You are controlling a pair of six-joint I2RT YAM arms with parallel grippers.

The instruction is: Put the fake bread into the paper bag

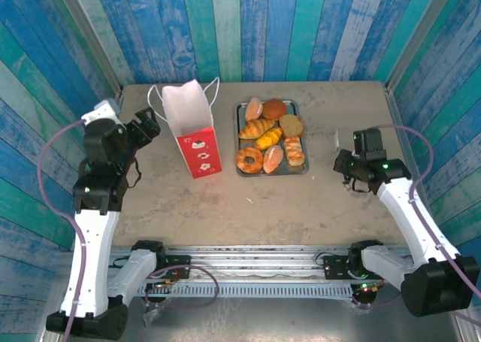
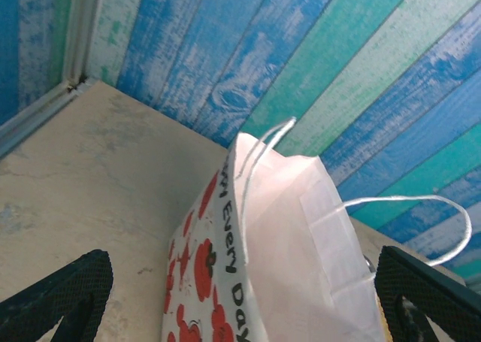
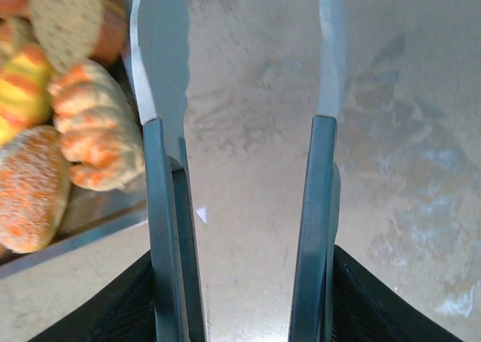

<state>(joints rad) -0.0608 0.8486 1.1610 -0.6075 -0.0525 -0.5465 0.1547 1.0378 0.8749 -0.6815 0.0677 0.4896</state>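
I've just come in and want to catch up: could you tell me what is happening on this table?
Two robot arms are set up to bag fake bread. The right gripper is closed on a pair of metal tongs, whose tips are empty, over the bare table just right of the grey tray. All the pastries in sight lie on that tray. The left gripper is wide open beside the upright paper bag, facing its top.
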